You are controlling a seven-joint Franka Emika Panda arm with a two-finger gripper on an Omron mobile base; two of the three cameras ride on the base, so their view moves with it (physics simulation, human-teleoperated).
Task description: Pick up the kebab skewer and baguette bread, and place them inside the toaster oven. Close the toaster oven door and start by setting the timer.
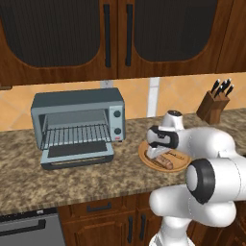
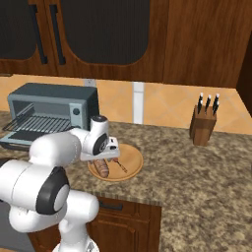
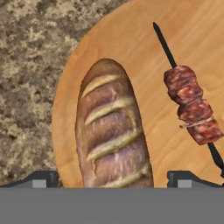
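Gripper (image 3: pixel 112 179) hung spread wide astride the baguette (image 3: pixel 113 135) on the wooden plate (image 3: pixel 144 48); descent should stay centred, clear of the skewer (image 3: pixel 192 109).

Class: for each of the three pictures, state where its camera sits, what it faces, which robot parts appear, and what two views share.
Left base view: behind-left of the arm; faces toaster oven, open door; white arm lower right.
Right base view: behind-right; arm lower left, knife block.
Hand view: looks down over the open pincer at baguette bread, kebab skewer.
Shared: wooden plate.
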